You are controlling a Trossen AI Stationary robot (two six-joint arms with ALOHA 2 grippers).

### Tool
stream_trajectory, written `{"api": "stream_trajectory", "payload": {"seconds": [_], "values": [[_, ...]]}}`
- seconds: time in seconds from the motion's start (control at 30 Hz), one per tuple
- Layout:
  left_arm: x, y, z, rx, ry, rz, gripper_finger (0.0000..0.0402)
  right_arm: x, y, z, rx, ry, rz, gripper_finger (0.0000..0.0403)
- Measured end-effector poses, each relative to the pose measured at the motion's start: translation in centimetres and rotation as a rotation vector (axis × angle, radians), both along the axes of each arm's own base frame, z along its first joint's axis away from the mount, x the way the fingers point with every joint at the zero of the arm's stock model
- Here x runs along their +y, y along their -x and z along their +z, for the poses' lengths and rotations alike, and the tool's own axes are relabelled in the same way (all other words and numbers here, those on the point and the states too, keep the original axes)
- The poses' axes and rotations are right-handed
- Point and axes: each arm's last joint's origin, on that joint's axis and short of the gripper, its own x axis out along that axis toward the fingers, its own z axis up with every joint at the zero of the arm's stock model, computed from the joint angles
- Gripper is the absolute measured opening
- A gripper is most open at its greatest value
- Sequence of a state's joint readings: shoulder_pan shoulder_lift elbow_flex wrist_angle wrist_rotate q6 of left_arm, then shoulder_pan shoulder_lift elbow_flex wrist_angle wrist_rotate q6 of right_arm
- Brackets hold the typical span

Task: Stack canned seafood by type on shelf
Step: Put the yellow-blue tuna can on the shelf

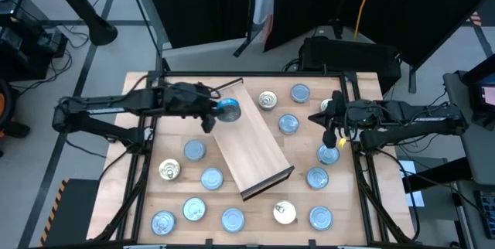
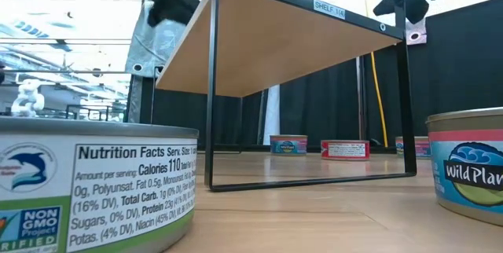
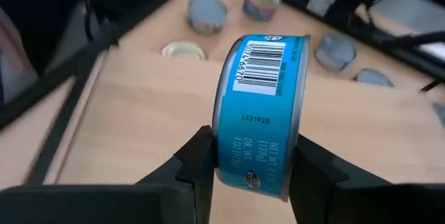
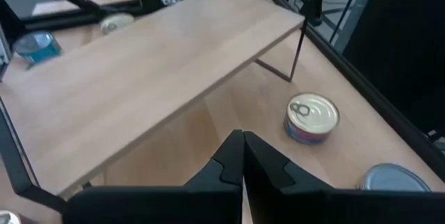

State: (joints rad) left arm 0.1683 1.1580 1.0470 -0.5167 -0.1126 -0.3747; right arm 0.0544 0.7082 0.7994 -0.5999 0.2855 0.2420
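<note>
Shelf (image 1: 251, 150): top board bare across its middle and near end; open room for approach from above. Far end taken up by the left end effector (image 1: 219, 110), clamped on a blue tin (image 1: 229, 109) held on edge.

Under the shelf: open passage between thin dark legs (image 2: 210, 88).

Tabletop (image 1: 255, 202): tins scattered on all sides of the shelf, narrow lanes between them.

Right side: right end effector (image 1: 331, 134), fingers together, among tins near the frame rail (image 1: 357, 164).
</note>
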Motion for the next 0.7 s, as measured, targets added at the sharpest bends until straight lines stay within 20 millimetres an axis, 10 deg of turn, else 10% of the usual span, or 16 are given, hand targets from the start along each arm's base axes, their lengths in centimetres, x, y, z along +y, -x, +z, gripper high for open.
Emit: {"api": "stream_trajectory", "payload": {"seconds": [0.7], "values": [[4.8,-0.6,-2.8,0.072,0.34,0.148,0.0134,0.4,-0.1,-0.3,0.015,-0.075,-0.015,0.0]]}}
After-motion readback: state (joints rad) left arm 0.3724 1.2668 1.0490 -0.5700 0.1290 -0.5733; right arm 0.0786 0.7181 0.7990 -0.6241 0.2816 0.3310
